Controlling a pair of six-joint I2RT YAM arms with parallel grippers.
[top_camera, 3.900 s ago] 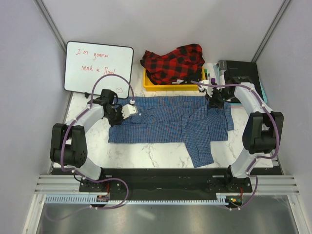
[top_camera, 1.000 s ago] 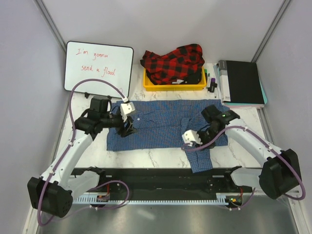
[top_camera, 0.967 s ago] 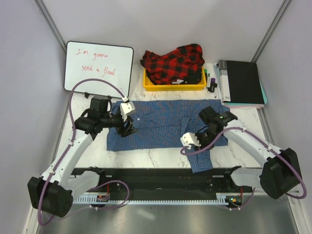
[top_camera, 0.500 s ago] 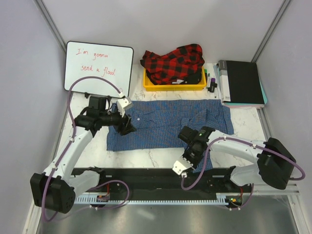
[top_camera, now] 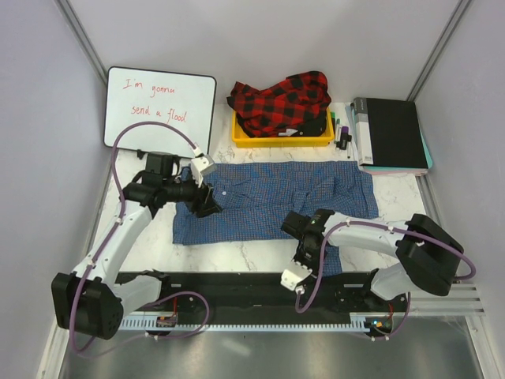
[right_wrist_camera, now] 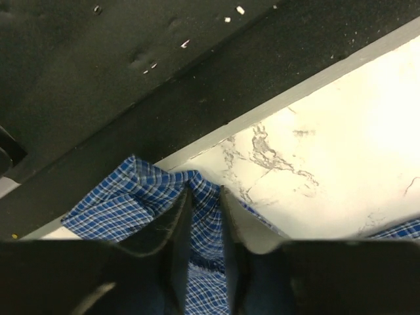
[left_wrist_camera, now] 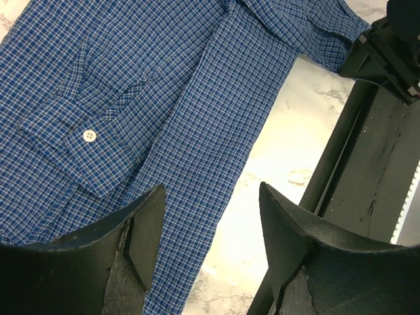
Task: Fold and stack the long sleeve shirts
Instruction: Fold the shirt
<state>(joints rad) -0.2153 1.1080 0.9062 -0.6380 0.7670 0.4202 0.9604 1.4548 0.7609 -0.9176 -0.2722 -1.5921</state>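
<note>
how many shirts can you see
2: the blue checked shirt spread on the table, and the red plaid shirt heaped in the yellow bin; more may hide beneath it.

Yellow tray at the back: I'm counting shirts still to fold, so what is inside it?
A crumpled red-and-black plaid shirt fills the yellow tray and spills over its rim. The tray's floor, and anything lying under the shirt, is covered.
</note>
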